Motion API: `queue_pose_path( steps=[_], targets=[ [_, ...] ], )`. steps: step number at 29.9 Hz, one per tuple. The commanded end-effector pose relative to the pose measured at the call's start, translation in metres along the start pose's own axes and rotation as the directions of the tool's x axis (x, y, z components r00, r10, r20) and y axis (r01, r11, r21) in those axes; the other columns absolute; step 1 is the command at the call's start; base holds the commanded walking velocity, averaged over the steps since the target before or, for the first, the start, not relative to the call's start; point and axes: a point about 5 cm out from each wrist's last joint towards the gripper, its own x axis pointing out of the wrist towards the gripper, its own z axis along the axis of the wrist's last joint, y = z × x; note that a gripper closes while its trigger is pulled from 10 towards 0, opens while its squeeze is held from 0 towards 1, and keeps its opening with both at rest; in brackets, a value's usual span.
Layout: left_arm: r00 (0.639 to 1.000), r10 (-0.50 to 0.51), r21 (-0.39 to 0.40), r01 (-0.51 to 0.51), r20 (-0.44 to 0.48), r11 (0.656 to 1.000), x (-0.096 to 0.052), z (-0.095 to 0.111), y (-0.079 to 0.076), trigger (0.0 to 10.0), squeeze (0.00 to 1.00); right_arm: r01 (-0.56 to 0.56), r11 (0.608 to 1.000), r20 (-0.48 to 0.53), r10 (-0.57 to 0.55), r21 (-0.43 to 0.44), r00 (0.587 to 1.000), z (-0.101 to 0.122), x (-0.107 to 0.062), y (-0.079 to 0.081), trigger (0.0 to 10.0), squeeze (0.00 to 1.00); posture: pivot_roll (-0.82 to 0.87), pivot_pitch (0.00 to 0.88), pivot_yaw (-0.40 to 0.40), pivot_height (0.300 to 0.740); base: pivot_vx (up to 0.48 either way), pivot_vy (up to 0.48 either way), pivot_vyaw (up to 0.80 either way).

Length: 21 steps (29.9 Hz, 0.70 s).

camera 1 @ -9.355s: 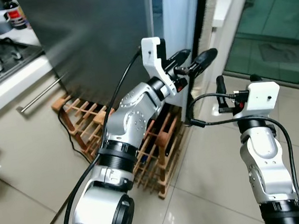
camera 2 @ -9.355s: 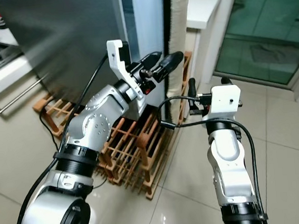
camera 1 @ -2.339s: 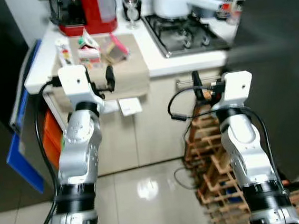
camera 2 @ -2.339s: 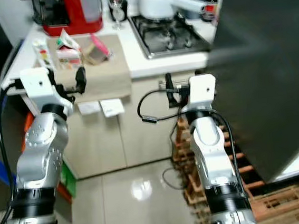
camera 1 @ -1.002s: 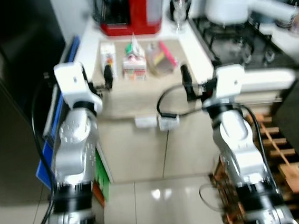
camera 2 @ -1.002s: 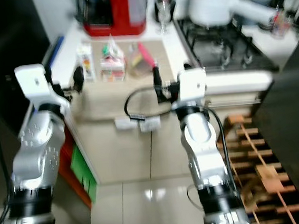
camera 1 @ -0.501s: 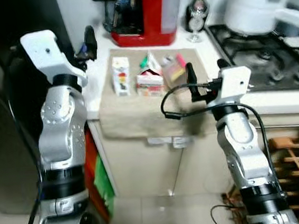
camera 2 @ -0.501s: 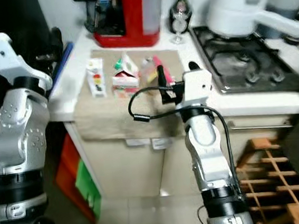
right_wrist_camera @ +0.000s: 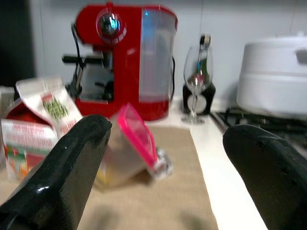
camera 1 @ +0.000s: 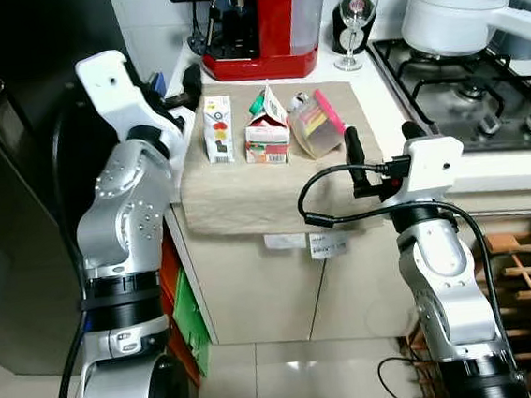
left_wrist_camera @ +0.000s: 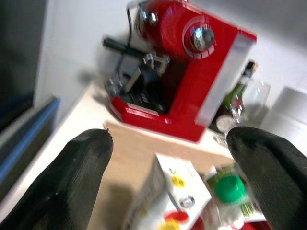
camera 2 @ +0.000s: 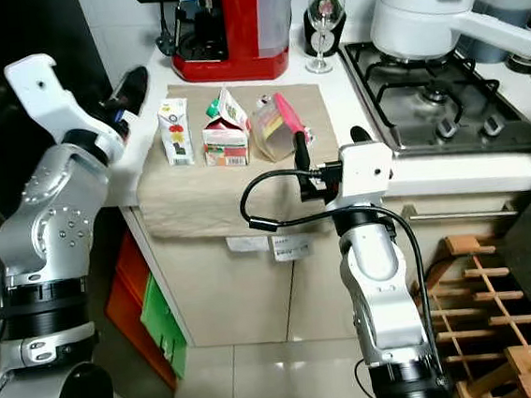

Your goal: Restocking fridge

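I see two cartons [camera 1: 245, 130] and a pink-lidded container [camera 1: 316, 124] on the beige cloth [camera 1: 265, 190] on the desk [camera 2: 433, 175]; my left gripper [left_wrist_camera: 168, 158], jaws released, hovers at its left edge; my right gripper [right_wrist_camera: 165, 148], jaws released, hovers near the container.

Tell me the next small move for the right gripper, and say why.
Probably ease the right gripper back a little from the pink-lidded container. Its fingers stand open and empty just short of the beige cloth's front edge, and the right wrist view looks between them straight at that container, tipped on its side beside the gabled carton. The left gripper is open near the tall carton.
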Motion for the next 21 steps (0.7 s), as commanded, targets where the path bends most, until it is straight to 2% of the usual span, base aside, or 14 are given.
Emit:
queue_pose_path(
  steps=[1, 2, 3, 7, 12, 17, 19, 21],
  targets=[
    [0.999, -0.035, 0.001, 0.035, -0.022, 0.999, 0.001, 0.001, -0.010, 10.0, 0.00, 0.009, 1.000, 0.001, -0.009, -0.005, 1.000, 0.005, -0.003, 0.000, 10.0, 0.00, -0.12, 0.118, 0.043, 0.736, 0.000, 0.000, 0.00],
    [0.998, -0.064, 0.012, 0.065, -0.027, 0.998, 0.001, 0.002, -0.016, 10.0, 0.00, 0.014, 1.000, -0.005, -0.014, -0.005, 1.000, 0.005, -0.007, 0.000, 10.0, 0.00, -0.12, 0.123, 0.046, 0.736, 0.000, 0.000, 0.00],
    [0.996, -0.086, 0.055, 0.088, -0.037, 0.995, 0.000, 0.001, -0.019, 10.0, 0.00, 0.016, 1.000, -0.009, -0.016, -0.004, 1.000, 0.005, -0.008, 0.000, 10.0, 0.00, -0.12, 0.128, 0.048, 0.736, 0.000, 0.000, 0.00],
    [0.991, -0.100, 0.097, 0.109, -0.085, 0.989, 0.000, -0.005, -0.024, 10.0, 0.00, 0.018, 1.000, -0.025, -0.018, 0.001, 1.000, 0.004, -0.013, 0.003, 10.0, 0.00, -0.12, 0.143, 0.056, 0.736, 0.000, 0.000, 0.00],
    [0.991, -0.105, 0.132, 0.116, -0.087, 0.984, -0.001, -0.003, -0.028, 10.0, 0.00, 0.014, 1.000, -0.041, -0.013, 0.006, 0.999, 0.004, -0.016, 0.006, 10.0, 0.00, -0.12, 0.146, 0.056, 0.736, 0.000, 0.000, 0.00],
    [0.992, -0.073, 0.180, 0.090, -0.103, 0.980, 0.000, -0.005, -0.025, 10.0, 0.00, 0.014, 1.000, -0.050, -0.014, 0.008, 0.999, 0.003, -0.017, 0.006, 10.0, 0.00, -0.12, 0.148, 0.061, 0.736, 0.000, 0.000, 0.00],
    [0.993, 0.007, 0.232, 0.020, -0.114, 0.973, 0.001, -0.009, -0.015, 10.0, 0.00, 0.017, 1.000, -0.055, -0.017, 0.011, 0.998, 0.003, -0.017, 0.007, 10.0, 0.00, -0.12, 0.147, 0.063, 0.736, 0.000, 0.000, 0.00],
    [0.993, 0.019, 0.232, 0.008, -0.114, 0.973, 0.001, -0.010, -0.013, 10.0, 0.00, 0.017, 1.000, -0.056, -0.017, 0.011, 0.998, 0.003, -0.017, 0.007, 10.0, 0.00, -0.12, 0.144, 0.065, 0.736, 0.000, 0.000, 0.00]
  ],
)
